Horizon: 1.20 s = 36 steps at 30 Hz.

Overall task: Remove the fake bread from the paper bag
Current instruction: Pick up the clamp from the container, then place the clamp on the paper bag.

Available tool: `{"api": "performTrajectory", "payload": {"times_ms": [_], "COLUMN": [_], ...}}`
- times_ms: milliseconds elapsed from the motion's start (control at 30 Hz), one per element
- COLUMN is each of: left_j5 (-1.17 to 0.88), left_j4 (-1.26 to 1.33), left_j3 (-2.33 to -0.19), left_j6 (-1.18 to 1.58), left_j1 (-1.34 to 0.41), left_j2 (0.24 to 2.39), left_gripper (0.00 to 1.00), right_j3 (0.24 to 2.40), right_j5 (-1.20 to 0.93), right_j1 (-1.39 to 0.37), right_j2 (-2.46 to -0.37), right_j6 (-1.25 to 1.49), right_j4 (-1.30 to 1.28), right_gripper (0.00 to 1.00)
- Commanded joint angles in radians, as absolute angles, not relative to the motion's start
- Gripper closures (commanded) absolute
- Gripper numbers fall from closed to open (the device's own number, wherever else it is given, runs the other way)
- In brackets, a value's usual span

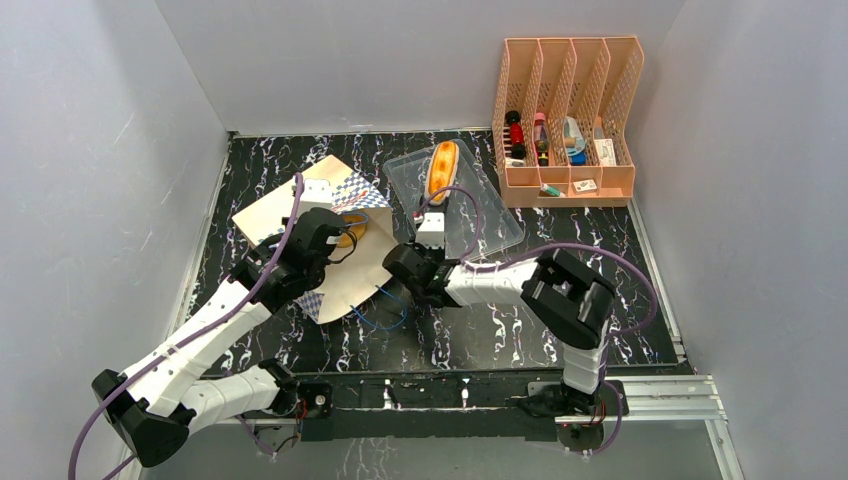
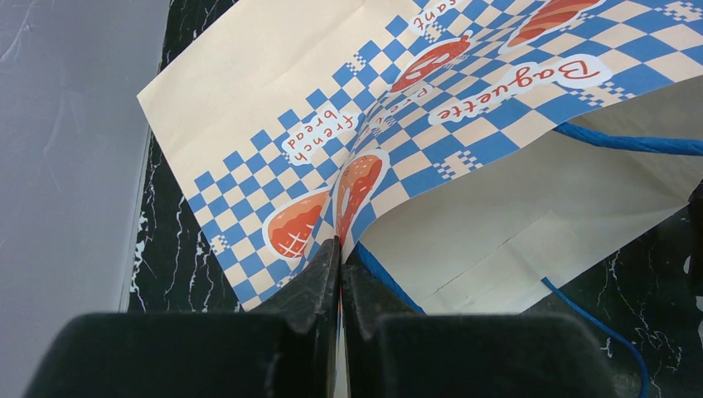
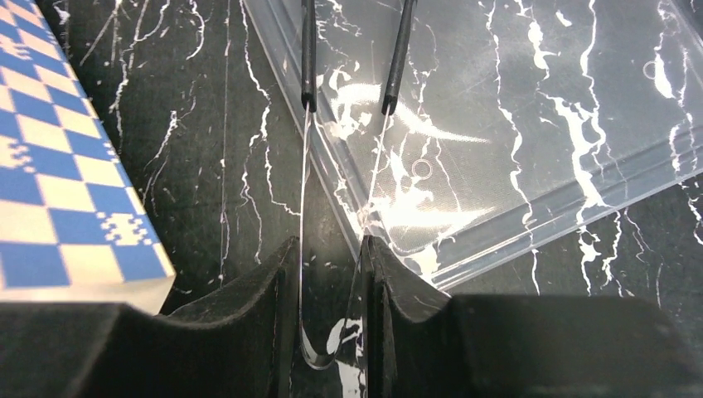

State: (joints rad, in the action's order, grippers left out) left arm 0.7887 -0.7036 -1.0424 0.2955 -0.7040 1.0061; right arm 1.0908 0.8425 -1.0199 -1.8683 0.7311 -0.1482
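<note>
The paper bag (image 1: pixel 290 210) lies on its side at the left, its checkered mouth facing right. My left gripper (image 2: pixel 341 245) is shut on the bag's checkered rim (image 2: pixel 365 178), pinching the paper between its jaws. A golden piece of fake bread (image 1: pixel 350 233) peeks out at the bag's mouth, beside the left gripper (image 1: pixel 325 238). A long orange bun (image 1: pixel 441 168) lies in the clear tray (image 1: pixel 490 225). My right gripper (image 3: pixel 330 242) is closed on thin metal tongs (image 3: pixel 308 66), whose two arms reach over the tray's near corner (image 3: pixel 431 207).
A peach desk organizer (image 1: pixel 565 120) holding small items stands at the back right. Blue cord handles (image 1: pixel 385 315) trail on the dark marbled table in front of the bag. Grey walls close in the left, back and right sides.
</note>
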Motion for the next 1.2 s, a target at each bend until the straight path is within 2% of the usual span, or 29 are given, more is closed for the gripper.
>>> {"api": "performTrajectory", "payload": {"times_ms": [0,367,867,1167], "left_j5": [0.802,0.797,0.789,0.775], "left_j4": [-0.679,-0.686,-0.710,-0.711], "left_j3": [-1.081,-1.094,-1.125,-1.118], "left_j6": [0.281,0.288,0.287,0.302], "left_j1": [-0.701,-0.701,-0.701,-0.701], "left_j2": [1.001,1.009,1.048,1.059], "left_gripper": [1.00,1.00,1.00,1.00], "right_j3": [1.090,1.074,0.999,0.948], "right_j5": [0.879,0.898,0.966,1.040], "right_j1": [-1.045,-1.114,-1.208,-1.311], "right_j2": [-1.779,-1.748,-1.606,-1.468], "right_j6": [0.741,0.786,0.845,0.991], "right_j4": [-0.144,-0.197,-0.271,-0.410], "right_gripper": [0.79,0.80,0.82,0.83]}}
